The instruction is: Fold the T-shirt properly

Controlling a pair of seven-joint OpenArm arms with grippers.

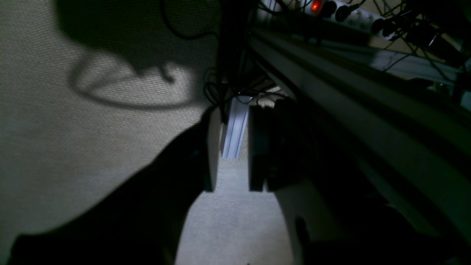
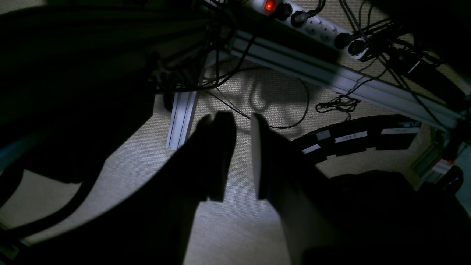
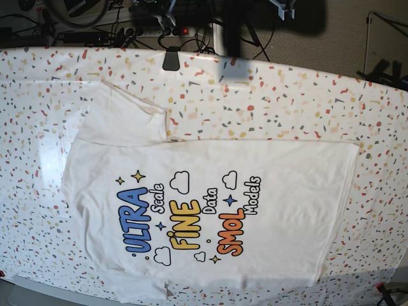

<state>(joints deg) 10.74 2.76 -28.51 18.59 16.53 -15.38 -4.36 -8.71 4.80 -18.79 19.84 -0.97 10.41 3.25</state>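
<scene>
A white table cover flecked with red, yellow and dark specks spreads across the base view, with a black clip on its far edge. Behind it lie tangled cables in shadow. In the wrist views a beige woven carpet fills the floor. A white power strip with a lit red switch and black plugs lies by a pale aluminium rail. Loose black cables curl over the carpet near a short upright profile. A curved black piece bears white labels, too small to read.
</scene>
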